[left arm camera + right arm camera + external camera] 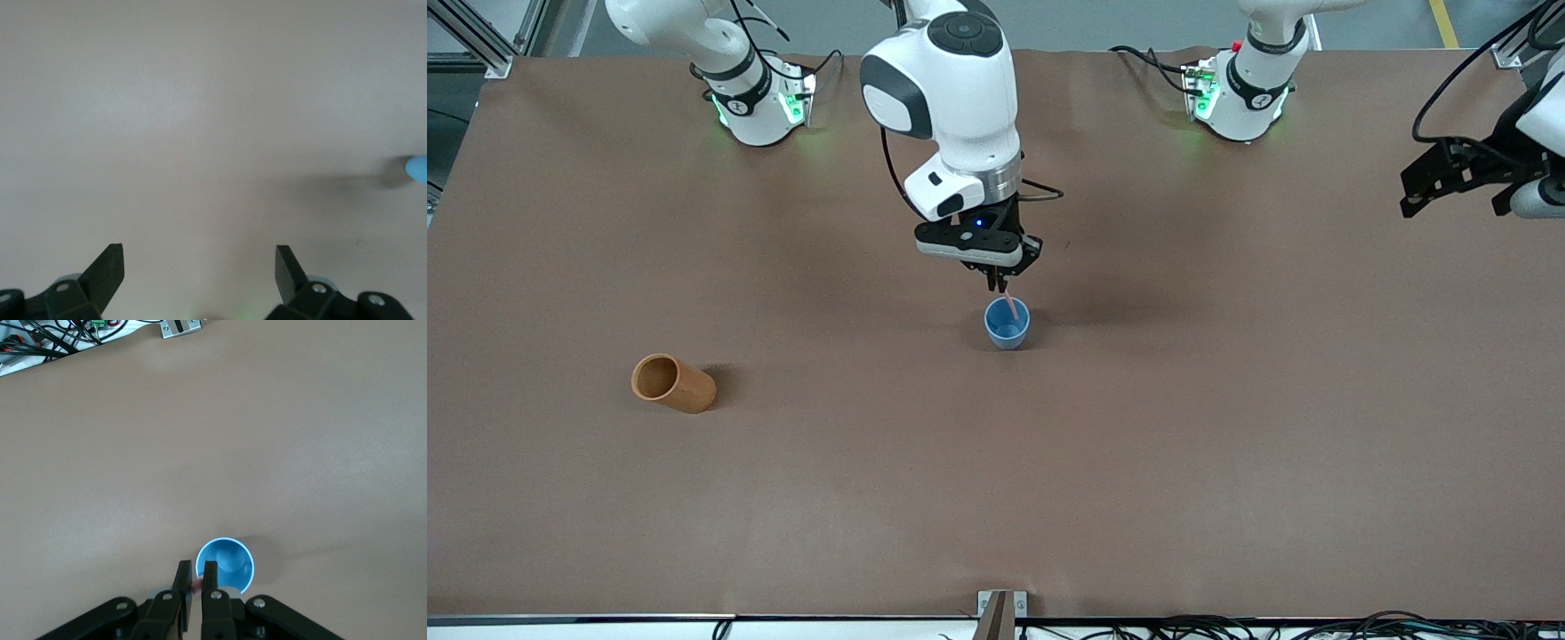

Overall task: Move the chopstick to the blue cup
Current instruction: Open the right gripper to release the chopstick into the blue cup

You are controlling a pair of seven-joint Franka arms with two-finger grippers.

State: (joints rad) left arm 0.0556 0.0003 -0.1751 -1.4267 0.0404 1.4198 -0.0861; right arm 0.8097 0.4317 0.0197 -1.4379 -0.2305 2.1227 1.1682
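Note:
The blue cup [1008, 324] stands upright near the middle of the table, its open mouth also seen from above in the right wrist view [225, 563]. My right gripper [998, 286] hangs well above the cup, shut on the pale-pink chopstick [1010, 308]. The stick slants down from the fingers, its tip still above the cup. Only a pink stub of the chopstick [197, 585] shows between the fingers in the right wrist view. My left gripper [1412, 203] waits high over the left arm's end of the table, open with nothing between its fingers [107, 270].
An orange-brown cup [673, 383] stands upright toward the right arm's end of the table, nearer to the front camera than the blue cup. A small metal bracket [1000, 606] sits at the table's front edge, with cables running along it.

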